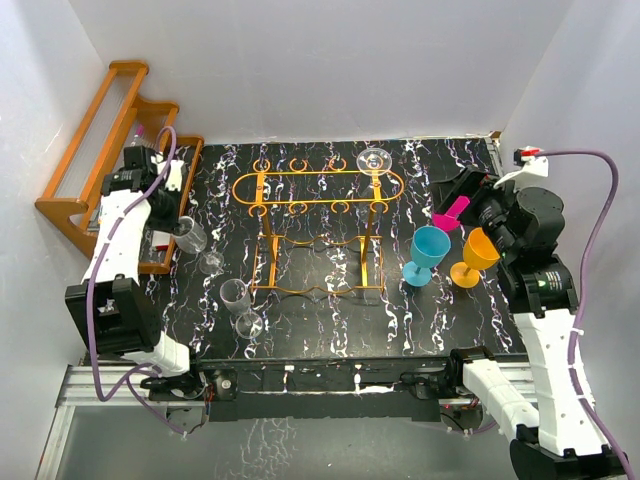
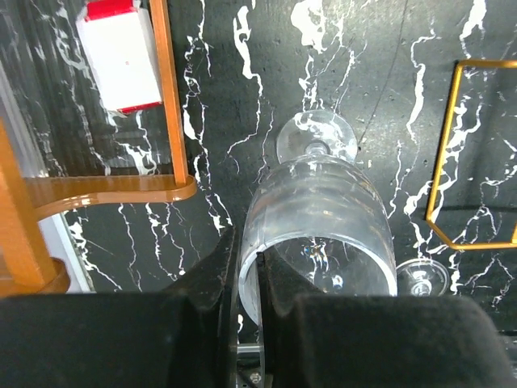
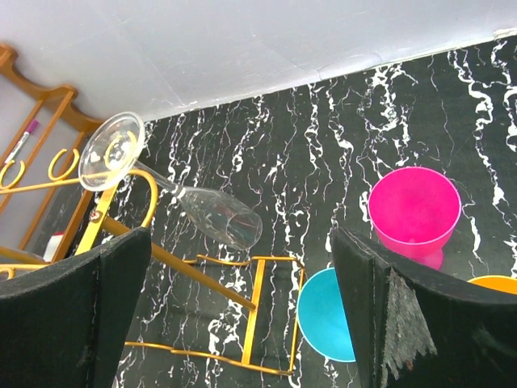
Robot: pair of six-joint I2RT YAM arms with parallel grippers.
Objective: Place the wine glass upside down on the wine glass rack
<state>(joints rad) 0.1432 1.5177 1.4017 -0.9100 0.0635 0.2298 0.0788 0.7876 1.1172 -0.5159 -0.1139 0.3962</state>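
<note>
Wine glass (image 1: 192, 237) stands at the left side of the bench (image 1: 420, 320), mouth up and stem vertical, right at the left gripper (image 1: 176, 226). The wine glass rack (image 1: 318, 187) lies to that arm's right, mid-bench. One glass (image 1: 374, 160) hangs from the rack's far right end, and the loops nearer the left arm look free. One more clear glass stands between that arm's base and the rack, so the swing across looks tight, and the wooden rack (image 1: 100, 150) crowds the other side. From the left wrist, the gripper (image 2: 246, 267) is pressed together on the wine glass (image 2: 323, 210): one finger inside the rim, one outside, the foot on the bench below. The bowl will likely need a half turn before hanging. From the right wrist, the right gripper (image 3: 238, 242) is spread wide and holds nothing, well apart from the task's glass.
</note>
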